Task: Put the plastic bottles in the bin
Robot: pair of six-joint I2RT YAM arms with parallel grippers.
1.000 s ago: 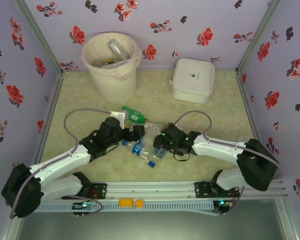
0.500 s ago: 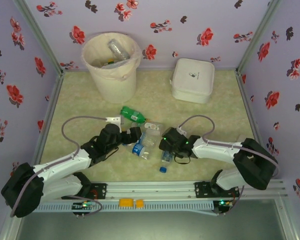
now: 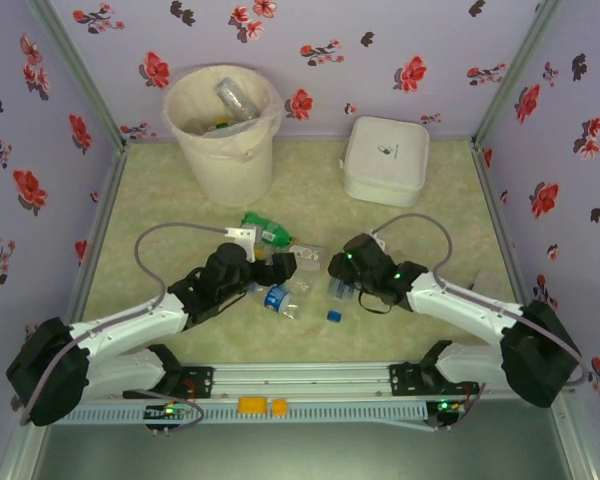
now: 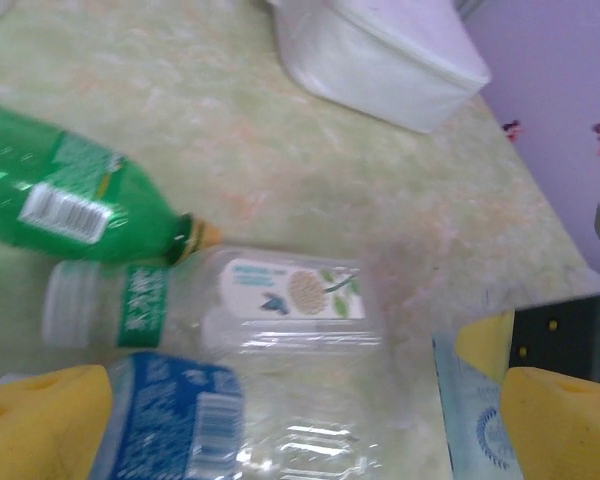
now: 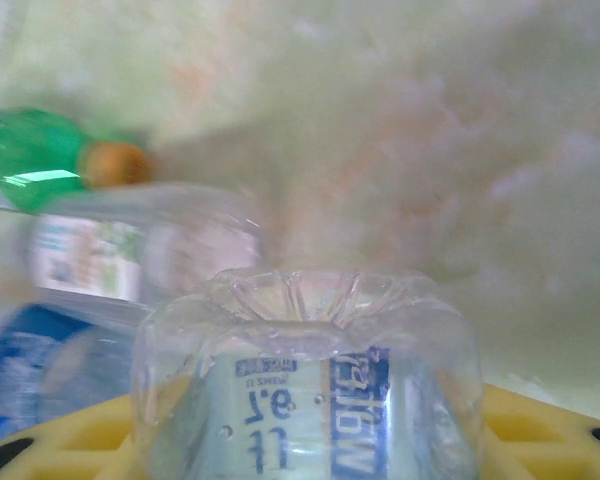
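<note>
Nearest your bases, your right claw [image 3: 341, 291] was clenched on a clear bottle [image 5: 305, 385]. Its crushed base sat between the yellow pads [image 5: 540, 435], and its blue cap [image 3: 333, 316] pointed down toward the bench [image 3: 170, 200]. A grip across the body looked like the sensible choice, since the thin plastic gives and the pads can bite.

Beside it, your left claw [image 4: 300, 425] was released, its fingers spread wide over the pile. The blue-wrapped bottle [image 4: 170, 415] lay at its left pad, probably your next pick. Just beyond lay a green-banded bottle [image 4: 210, 305] on its side, with the neck of the green bottle [image 4: 70, 200] touching it. All three lay flat and close together, so a low, straddling approach would suit.

Farther back, the white lidded box [image 3: 385, 160] stood to the right, out of the route. The bin [image 3: 225, 175] stood at the far left, some bottles [image 3: 235, 100] already inside it, a long reach for the right arm.
</note>
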